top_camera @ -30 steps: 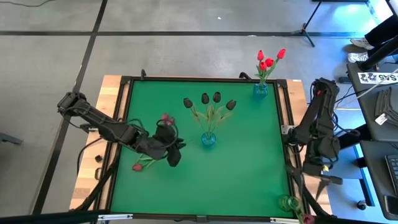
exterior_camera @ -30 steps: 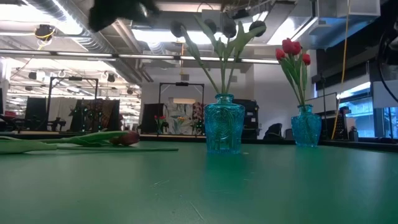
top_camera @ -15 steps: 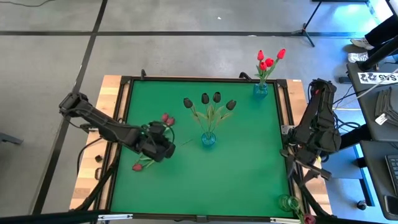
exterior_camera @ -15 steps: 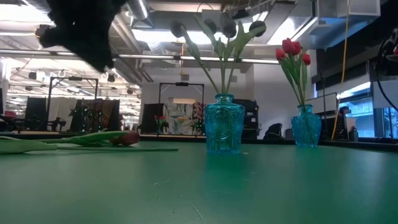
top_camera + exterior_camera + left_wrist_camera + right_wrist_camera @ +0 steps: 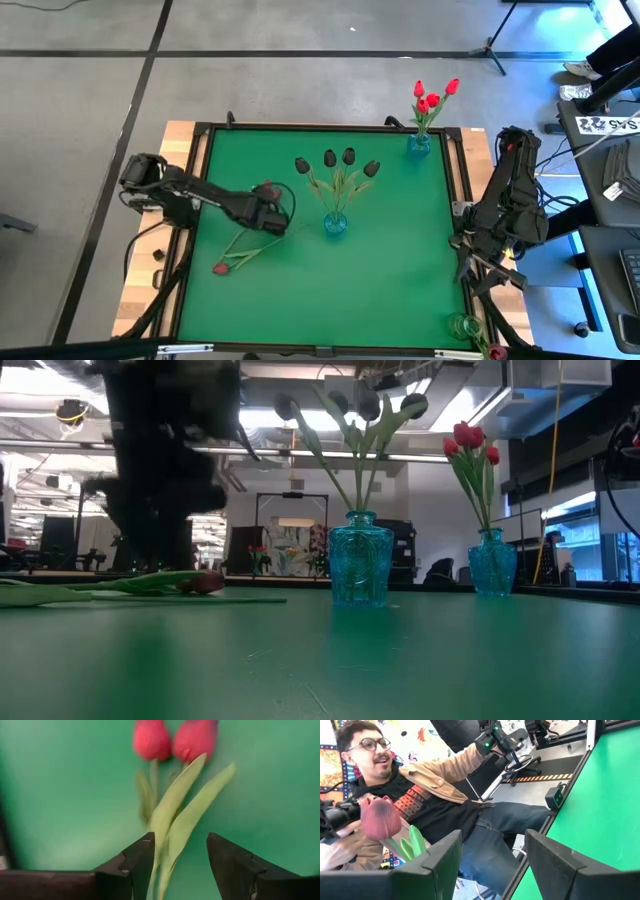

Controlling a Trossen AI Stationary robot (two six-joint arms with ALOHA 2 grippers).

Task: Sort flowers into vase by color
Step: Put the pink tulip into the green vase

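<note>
Two tulips [image 5: 172, 740] lay flat left of the centre vase [image 5: 335, 223], heads pointing away from the left gripper [image 5: 179, 865], whose open fingers [image 5: 137, 862] straddled their stems, gripping nothing.

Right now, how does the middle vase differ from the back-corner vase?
The middle vase holds near-black tulips; the corner vase holds red tulips. The middle vase stands out on the green mat, the corner vase at its far right corner. In the low view the middle vase looks bigger and nearer than the corner vase. Both are blue glass, upright, with stems in them.
</note>
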